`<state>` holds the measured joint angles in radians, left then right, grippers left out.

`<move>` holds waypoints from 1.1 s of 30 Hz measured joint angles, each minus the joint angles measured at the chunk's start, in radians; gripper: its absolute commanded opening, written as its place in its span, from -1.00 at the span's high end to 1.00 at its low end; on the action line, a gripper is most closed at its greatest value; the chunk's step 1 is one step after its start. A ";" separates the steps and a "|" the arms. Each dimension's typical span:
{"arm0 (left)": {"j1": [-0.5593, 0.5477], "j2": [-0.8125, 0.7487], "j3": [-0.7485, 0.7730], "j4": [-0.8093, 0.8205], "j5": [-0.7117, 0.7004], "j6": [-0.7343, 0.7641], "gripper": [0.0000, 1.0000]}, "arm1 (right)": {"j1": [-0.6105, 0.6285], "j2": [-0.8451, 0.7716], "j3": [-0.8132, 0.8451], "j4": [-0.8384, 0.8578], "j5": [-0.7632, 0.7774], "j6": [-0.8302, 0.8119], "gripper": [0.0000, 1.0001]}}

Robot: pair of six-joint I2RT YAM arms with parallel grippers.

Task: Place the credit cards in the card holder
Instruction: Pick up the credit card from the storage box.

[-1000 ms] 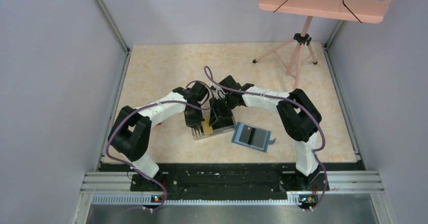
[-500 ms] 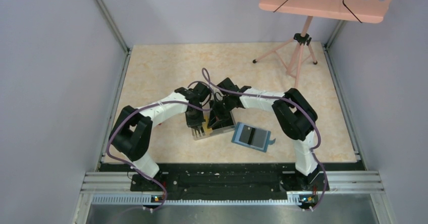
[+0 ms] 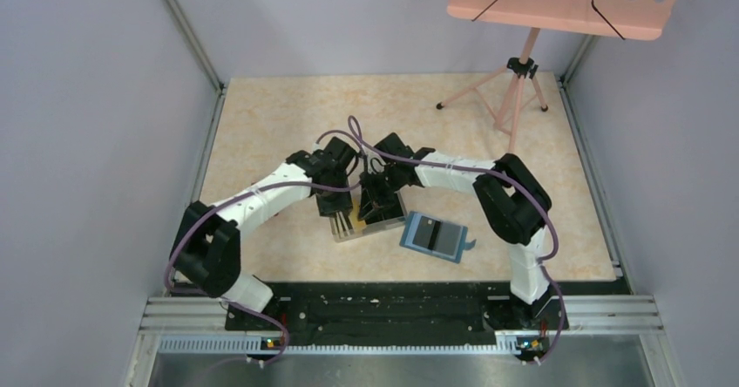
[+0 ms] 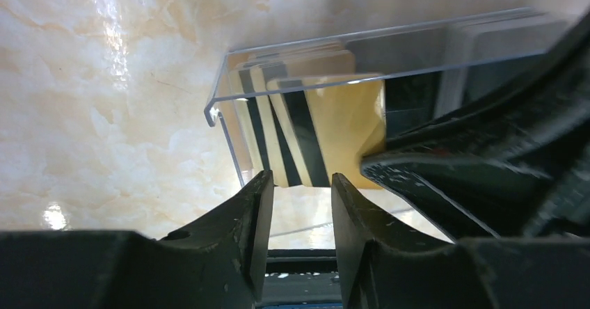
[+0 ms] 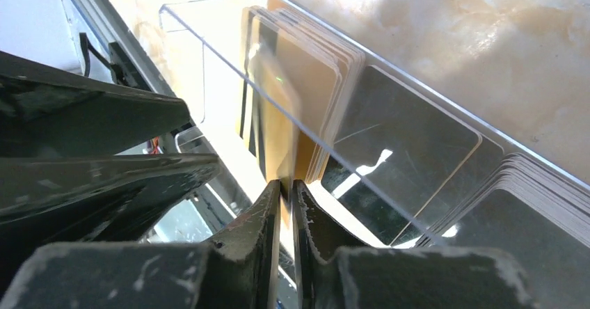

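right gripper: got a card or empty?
Holding one. In the right wrist view the right gripper is pinched shut on the edge of a gold card at the clear box.

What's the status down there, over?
Right fingers pinching a gold card in the clear box. Left fingers open beside it. Card holder open nearby; nothing between.

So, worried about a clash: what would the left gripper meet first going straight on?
Likely the front gold card in the clear box, the one the right gripper seems to pinch; depth is hard to judge.
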<state>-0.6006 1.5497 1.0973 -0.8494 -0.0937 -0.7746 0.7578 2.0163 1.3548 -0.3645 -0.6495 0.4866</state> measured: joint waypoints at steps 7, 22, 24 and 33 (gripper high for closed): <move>0.042 -0.117 -0.021 0.063 0.058 -0.009 0.15 | -0.006 -0.051 -0.001 0.002 -0.012 0.003 1.00; 0.129 -0.237 -0.204 0.226 0.254 -0.050 -0.03 | -0.050 -0.128 -0.066 0.031 -0.088 0.042 1.00; 0.143 -0.270 -0.240 0.274 0.296 -0.062 -0.05 | -0.065 -0.159 -0.083 0.043 -0.115 0.061 1.00; 0.193 -0.381 -0.373 0.540 0.496 -0.135 0.04 | -0.121 -0.262 -0.166 0.151 -0.230 0.175 1.00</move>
<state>-0.4072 1.1683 0.7238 -0.3096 0.4019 -0.9092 0.6373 1.7542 1.1889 -0.2138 -0.8795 0.6617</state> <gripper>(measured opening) 0.510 0.007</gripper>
